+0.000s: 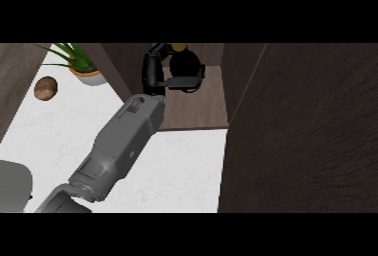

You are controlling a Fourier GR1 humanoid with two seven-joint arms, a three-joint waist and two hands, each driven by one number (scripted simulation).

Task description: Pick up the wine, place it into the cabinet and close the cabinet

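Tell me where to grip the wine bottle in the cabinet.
Grip the wine bottle round its dark body, below the neck, from its left, as the left hand does: it seems upright on the cabinet shelf, with the cabinet wall on its right.

You are looking at a home kitchen: a white marbled bench point(184, 165), a dark wood cabinet point(310, 140) with an open shelf, and a potted plant point(77, 62) at the back.
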